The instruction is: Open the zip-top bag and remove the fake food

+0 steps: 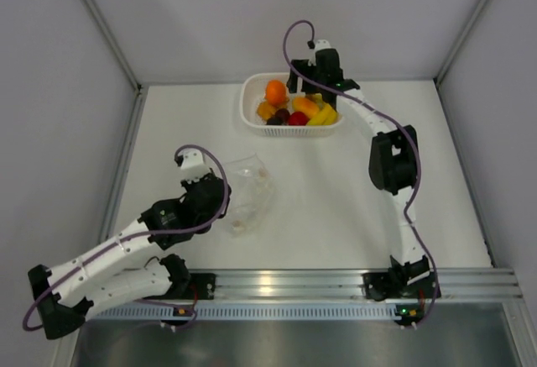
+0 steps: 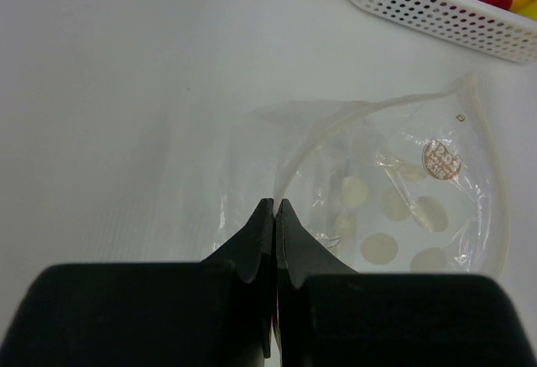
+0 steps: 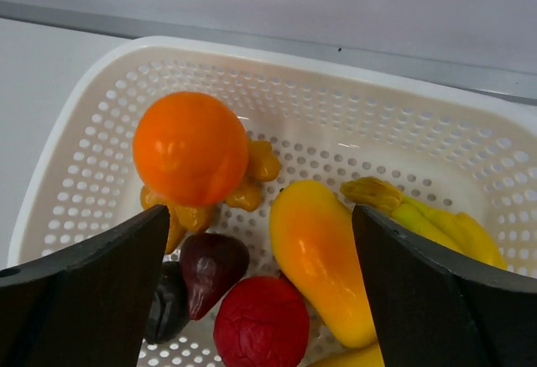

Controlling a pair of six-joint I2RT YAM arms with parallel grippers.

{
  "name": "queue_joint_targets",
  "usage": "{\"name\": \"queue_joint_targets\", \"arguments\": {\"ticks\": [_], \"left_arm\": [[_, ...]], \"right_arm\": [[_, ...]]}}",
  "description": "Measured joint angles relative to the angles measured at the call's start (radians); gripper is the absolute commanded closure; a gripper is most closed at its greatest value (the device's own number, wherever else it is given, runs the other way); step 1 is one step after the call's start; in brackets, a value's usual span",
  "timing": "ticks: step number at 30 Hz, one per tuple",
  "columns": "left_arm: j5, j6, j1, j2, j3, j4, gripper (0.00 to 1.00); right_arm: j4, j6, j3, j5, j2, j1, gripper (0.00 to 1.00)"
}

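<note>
**Item 1: zip-top bag** (image 1: 249,191). It hangs from your left gripper above the table, well apart from the basket. The film is clear, with white dots (image 2: 379,248) and one round label (image 2: 441,159). The mouth looks parted and no piece shows inside, so judge it emptied.

**Item 2: fake food** (image 1: 294,111). All of it sits in the white basket (image 1: 245,107) at the far side of the table. The round orange (image 3: 191,147) is perched on the orange bits (image 3: 256,170). The dark purple piece (image 3: 211,268), red fruit (image 3: 262,321) and banana (image 3: 432,220) lie beside them.

**Item 3: left gripper** (image 2: 275,207). The jaws are pressed together, with the tips at the bag's near edge. Film is caught between them.

**Item 4: right gripper** (image 3: 260,216). The jaws are spread wide and hold nothing. It hangs just above the pile.

**Hazards, as judged**
- As film is pinched, pulling your left arm away would take the light bag along, perhaps off the table.
- The crinkly film may cling to a finger even once it is let go.
- The orange rides high on loose bits, so a brush from either wide finger could roll it over the rim.
- Lowering the right arm risks a finger catching the basket wall and shoving or tipping the basket.
- Closing the right jaws here could take a piece back out.
</note>
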Motion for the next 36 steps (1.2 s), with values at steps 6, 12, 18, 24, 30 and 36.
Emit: {"name": "queue_joint_targets", "arguments": {"ticks": [6,12,18,24,30,36], "left_arm": [[0.002,0.093,0.119,0.052,0.110,-0.036,1.00],[-0.011,0.185,0.206,0.111,0.185,-0.038,1.00],[-0.040,0.243,0.222,0.160,0.237,-0.041,1.00],[0.022,0.177,0.214,0.208,0.217,-0.024,1.00],[0.071,0.141,0.123,0.267,0.175,0.046,0.86],[0.162,0.143,0.046,0.315,0.179,0.144,0.39]], "right_arm": [[-0.003,-0.019,-0.147,0.033,-0.130,-0.001,0.01],[-0.006,-0.008,-0.328,0.053,-0.406,-0.021,0.00],[0.022,0.066,-0.660,0.016,-0.764,-0.098,0.01],[0.032,0.164,-1.002,-0.145,-1.019,-0.209,0.01],[-0.012,0.199,-1.184,-0.234,-1.271,-0.232,0.00],[-0.082,0.177,-1.198,-0.209,-1.482,-0.232,0.01]]}}
